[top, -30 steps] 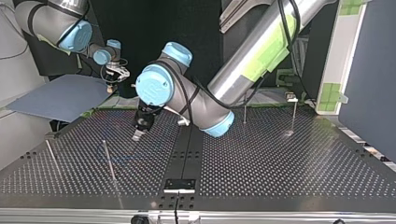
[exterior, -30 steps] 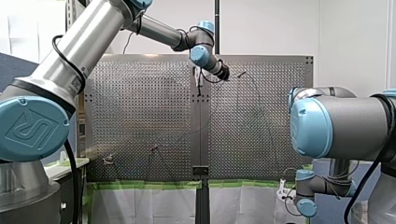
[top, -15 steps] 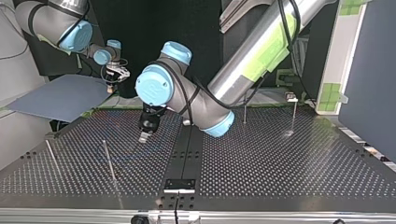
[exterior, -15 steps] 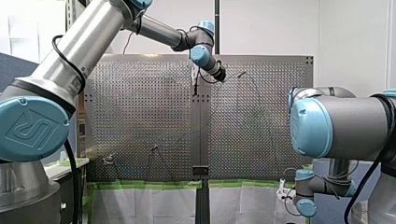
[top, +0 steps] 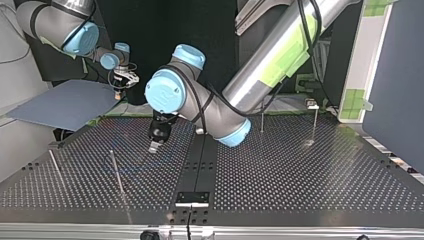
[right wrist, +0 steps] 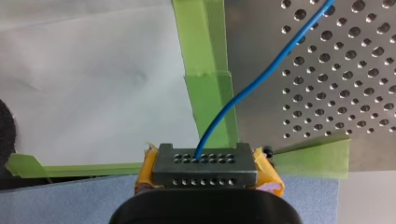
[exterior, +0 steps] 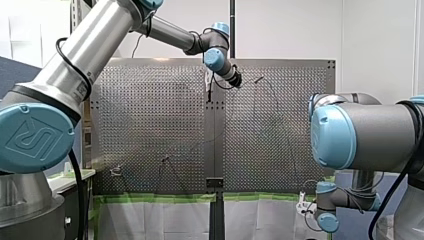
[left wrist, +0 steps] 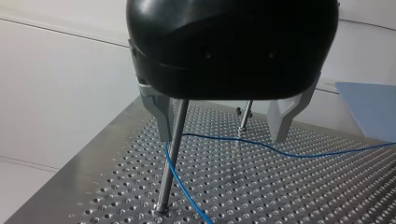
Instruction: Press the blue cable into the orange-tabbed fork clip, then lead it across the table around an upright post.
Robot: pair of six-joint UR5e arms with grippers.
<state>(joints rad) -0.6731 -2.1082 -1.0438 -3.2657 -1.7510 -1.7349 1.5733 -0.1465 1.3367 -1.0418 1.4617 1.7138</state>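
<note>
Left jaws slid a little toward the top view's right in the past second, then settled, with nothing moving in the last half. They hang wide open and hold nothing, above the blue cable (left wrist: 289,153) where it bends round the upright post (left wrist: 170,158) on the desk (left wrist: 280,196). Right jaws sit past the desk's taped edge, closed on the cable. My read: the wrap looks laid and the cable let go. The fork clip can't be made out.
</note>
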